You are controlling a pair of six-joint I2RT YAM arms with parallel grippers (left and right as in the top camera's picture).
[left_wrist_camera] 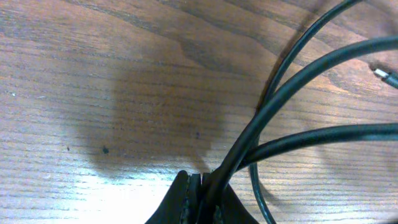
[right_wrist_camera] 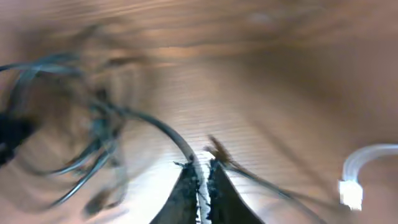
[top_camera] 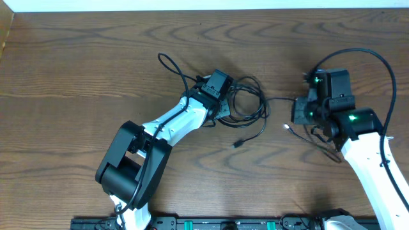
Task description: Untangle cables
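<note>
We are starting at the left claw point(left_wrist_camera: 196, 196). Its two fingers are pressed tight together, and they are pinching a strand of the black cables point(left_wrist_camera: 267, 115) right at the tips. From the pinch, black strands are fanning out toward two and three o'clock. From above, this claw is sitting at the nine o'clock side of the messy pile of black loops near the middle of the table point(top_camera: 77, 57). A loose black plug point(top_camera: 238, 144) is lying at six o'clock from the pile.

The right claw point(right_wrist_camera: 201, 183) is closed too. Its own view is very blurry, so we are only fairly sure, but a black strand seems to be running into the closed tips. From above, a thin black line is stretching straight from the pile's three o'clock side across to this claw. The white cable point(right_wrist_camera: 373, 150) is lying free on the wood at three o'clock from these tips, ending in a white plug point(right_wrist_camera: 351, 193). No claw is touching it.

We think we are in the pulling-apart step, with each claw holding a black strand and the pile between them. The loops are crossing over each other, so the job is not done yet. The next move calls for a slow, gentle pull, one claw going toward nine o'clock and the other toward three. We need to be watching that the loops are sliding open and not tightening into a knot.
</note>
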